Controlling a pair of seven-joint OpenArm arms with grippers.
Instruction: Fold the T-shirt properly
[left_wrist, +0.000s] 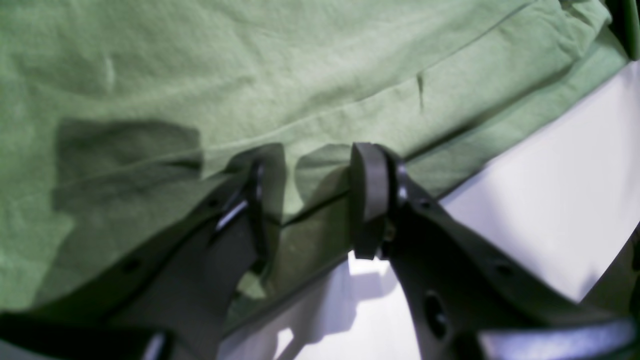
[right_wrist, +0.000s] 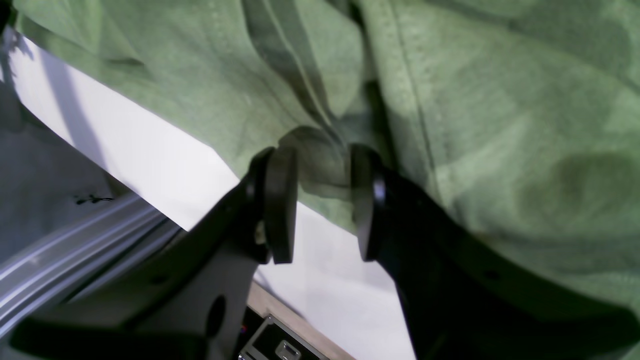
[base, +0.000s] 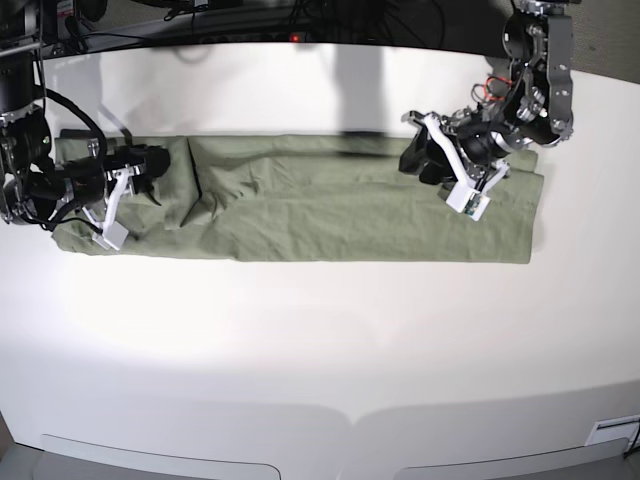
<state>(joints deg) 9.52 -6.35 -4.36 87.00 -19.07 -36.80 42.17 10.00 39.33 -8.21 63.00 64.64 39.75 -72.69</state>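
The T-shirt (base: 300, 205) lies on the white bench (base: 320, 340) as a long, narrow, folded strip in the upper half of the base view. Its long axis runs nearly level from the left of the frame to the right, parallel to the far bench edge. The strip's right end finishes in a squared edge at the right of the frame; its left end is more bunched and rumpled, with a creased fold about a third of the way along from the left. Which end carries the neck cannot be told. The right tool (base: 150, 172) meets the strip at its left end in the base view. In the right wrist view the right tool (right_wrist: 322, 200) has its two dark pads (right_wrist: 280, 200) partly spread, with a gathered lump of green cloth visible between them but not yet pinched at the cloth's edge, above the white bench surface. The left tool (base: 425, 160) sits over the strip toward its right end in the base view. In the left wrist view the left tool (left_wrist: 307, 200) has one pad (left_wrist: 369, 190) over the cloth and the other finger also above it, so it is open above the cloth's border, pinching nothing.
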